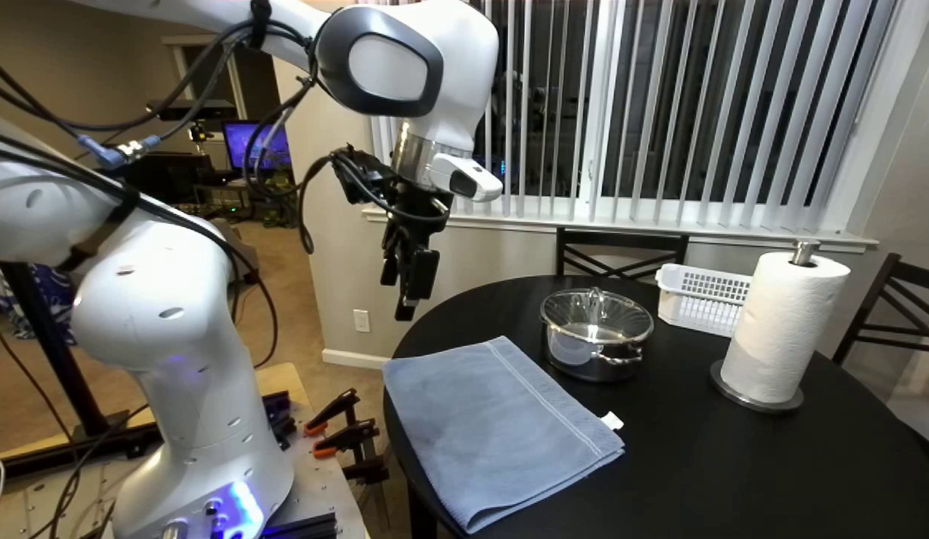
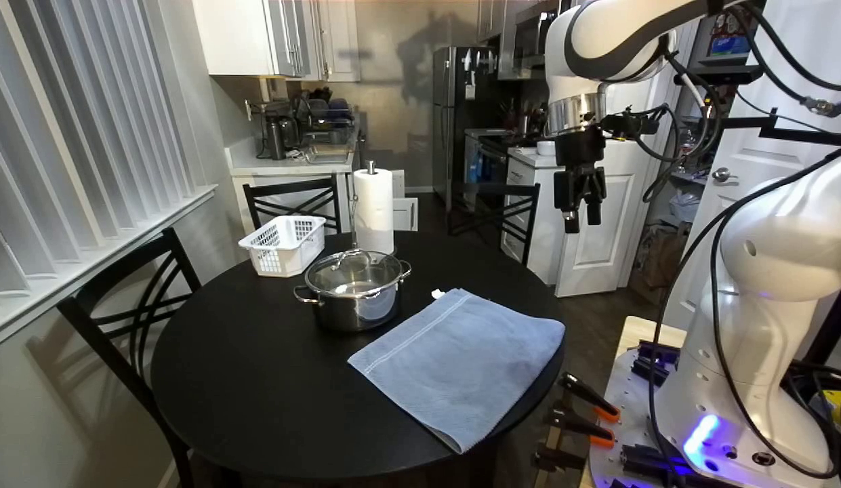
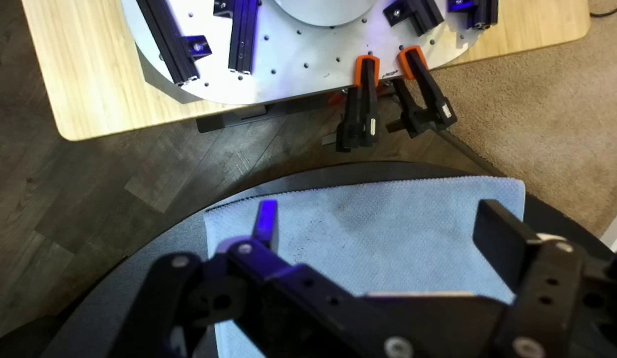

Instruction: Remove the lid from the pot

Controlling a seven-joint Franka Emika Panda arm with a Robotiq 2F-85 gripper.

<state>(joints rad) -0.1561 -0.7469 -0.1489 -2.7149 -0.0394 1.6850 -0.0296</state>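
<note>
The pot [image 1: 584, 358] is shiny silver metal with short side handles and stands upright on the black round table. It also shows in an exterior view [image 2: 358, 313]. The see-through glass lid [image 1: 606, 313] with a metal rim rests on top of it, its handle upward; the lid shows in both exterior views [image 2: 366, 276]. My gripper [image 1: 409, 292] hangs in the air near the table's edge, pointing down, well above and to the side of the pot. Its fingers are apart with nothing between them, as the wrist view [image 3: 380, 226] shows. Pot and lid are out of the wrist view.
A folded blue cloth [image 1: 501, 427] lies on the table [image 1: 733, 464] beside the pot, below the gripper. A paper towel roll [image 1: 782, 329] on a stand and a white slatted basket [image 2: 284, 245] stand near the pot. Black chairs [image 2: 139, 325] surround the table. Clamps [image 3: 365, 109] stick out from the robot's base.
</note>
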